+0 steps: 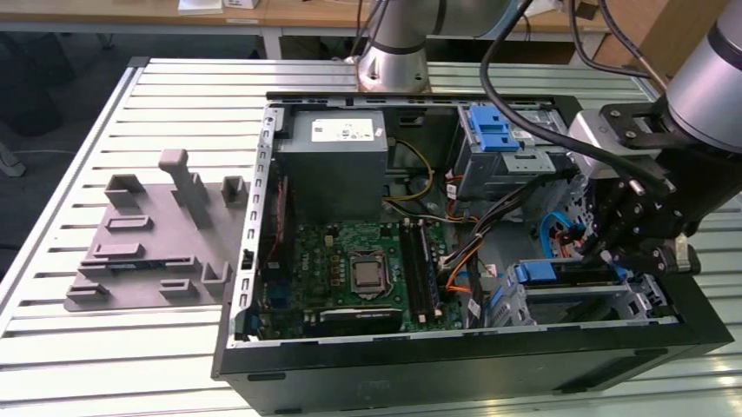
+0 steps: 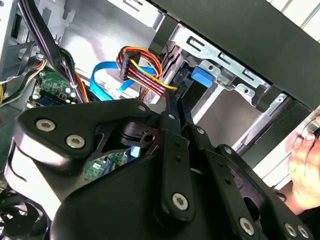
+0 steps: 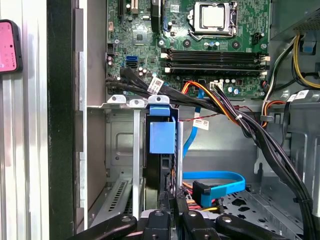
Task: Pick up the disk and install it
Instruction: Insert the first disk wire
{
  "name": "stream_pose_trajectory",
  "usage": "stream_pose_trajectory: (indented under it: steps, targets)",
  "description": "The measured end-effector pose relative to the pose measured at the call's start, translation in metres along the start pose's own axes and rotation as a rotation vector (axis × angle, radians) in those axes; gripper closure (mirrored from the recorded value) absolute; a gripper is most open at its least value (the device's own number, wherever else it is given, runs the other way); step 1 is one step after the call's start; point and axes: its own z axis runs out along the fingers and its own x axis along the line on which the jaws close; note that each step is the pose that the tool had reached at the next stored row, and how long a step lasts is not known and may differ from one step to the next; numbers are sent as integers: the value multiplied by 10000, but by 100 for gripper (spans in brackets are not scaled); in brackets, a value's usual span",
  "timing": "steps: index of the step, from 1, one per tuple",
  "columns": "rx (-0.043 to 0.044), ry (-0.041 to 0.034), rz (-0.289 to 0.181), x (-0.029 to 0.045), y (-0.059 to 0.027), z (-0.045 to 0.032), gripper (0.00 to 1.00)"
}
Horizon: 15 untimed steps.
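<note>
With the disk (image 3: pixel 161 172) standing edge-on inside the drive cage (image 3: pixel 120 150), the gripper (image 3: pixel 173 212), its fingers drawn together at the disk's end, would do best to press squarely along the cage, avoiding the cables (image 3: pixel 235 117) beside the cage.

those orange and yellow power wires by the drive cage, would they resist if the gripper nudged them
Probably not: the orange and yellow power wires hang in loose curves, so likely floppy. Their black connector looks rigid and might snag the drive cage.

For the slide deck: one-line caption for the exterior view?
Black robot gripper lowered beside the blue-railed black disk sitting in the drive cage of an open black desktop computer case.
</note>
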Motion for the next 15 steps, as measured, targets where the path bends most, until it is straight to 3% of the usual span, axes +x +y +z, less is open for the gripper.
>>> stream_pose_trajectory:
  steps: [15]
  targets:
    - [-4, -1, 25, 3, 3, 49, 84]
